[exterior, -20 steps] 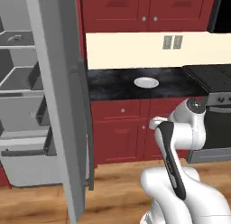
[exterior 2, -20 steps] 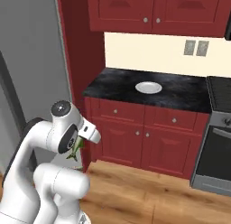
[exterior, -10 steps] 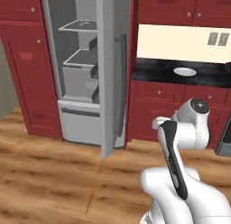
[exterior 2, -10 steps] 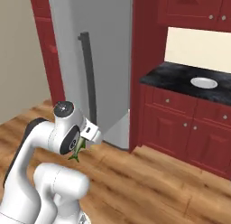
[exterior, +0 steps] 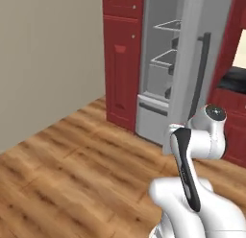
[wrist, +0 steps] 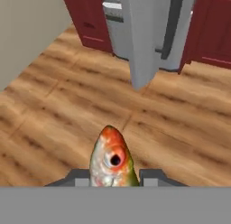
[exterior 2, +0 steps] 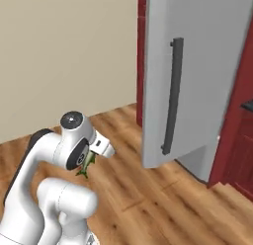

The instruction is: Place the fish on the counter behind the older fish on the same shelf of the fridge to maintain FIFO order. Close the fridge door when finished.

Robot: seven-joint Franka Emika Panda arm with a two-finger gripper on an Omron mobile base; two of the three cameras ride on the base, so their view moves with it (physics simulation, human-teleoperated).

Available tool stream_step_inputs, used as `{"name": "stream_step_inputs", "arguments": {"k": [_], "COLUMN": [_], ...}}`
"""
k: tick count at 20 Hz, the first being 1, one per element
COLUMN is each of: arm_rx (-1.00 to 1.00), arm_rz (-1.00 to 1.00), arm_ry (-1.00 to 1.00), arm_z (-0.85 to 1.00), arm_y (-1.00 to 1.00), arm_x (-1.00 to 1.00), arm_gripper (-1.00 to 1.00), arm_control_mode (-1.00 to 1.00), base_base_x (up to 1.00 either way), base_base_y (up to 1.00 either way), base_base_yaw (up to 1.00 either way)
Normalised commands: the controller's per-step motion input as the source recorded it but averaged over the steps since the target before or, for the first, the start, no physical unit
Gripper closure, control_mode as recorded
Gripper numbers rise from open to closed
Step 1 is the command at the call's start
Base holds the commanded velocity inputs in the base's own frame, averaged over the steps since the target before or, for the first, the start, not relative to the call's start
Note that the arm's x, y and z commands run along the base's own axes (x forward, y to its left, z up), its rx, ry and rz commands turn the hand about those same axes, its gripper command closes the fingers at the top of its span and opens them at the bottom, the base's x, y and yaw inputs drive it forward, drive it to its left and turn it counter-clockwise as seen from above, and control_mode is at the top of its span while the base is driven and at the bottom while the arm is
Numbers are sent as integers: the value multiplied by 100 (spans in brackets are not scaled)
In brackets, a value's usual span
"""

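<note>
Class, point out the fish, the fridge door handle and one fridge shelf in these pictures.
fish (wrist: 113, 162): hand view, its head by the eye.
fridge door handle (exterior 2: 171, 98): right base view, mid-bar.
fridge shelf (exterior: 164, 57): left base view, its front part.

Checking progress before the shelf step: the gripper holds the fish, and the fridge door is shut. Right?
Not quite. The gripper does hold the fish, but the fridge door stands open: the left base view shows the shelves inside the fridge beside it.

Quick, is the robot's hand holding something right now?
Gripper: jaws closed on the fish.
</note>
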Motion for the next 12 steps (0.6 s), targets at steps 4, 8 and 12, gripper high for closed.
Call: {"name": "stream_step_inputs", "arguments": {"k": [4, 8, 12], "arm_rx": [0, 0, 0], "arm_rz": [0, 0, 0], "arm_ry": [0, 0, 0], "arm_z": [0, 0, 0], "arm_y": [0, 0, 0], "arm_x": [0, 0, 0], "arm_gripper": [100, 100, 100], "arm_control_mode": [100, 100, 100], "base_base_x": [22, 99, 100], "base_base_y": [48, 94, 100], "base_base_yaw": [63, 3, -41]}}
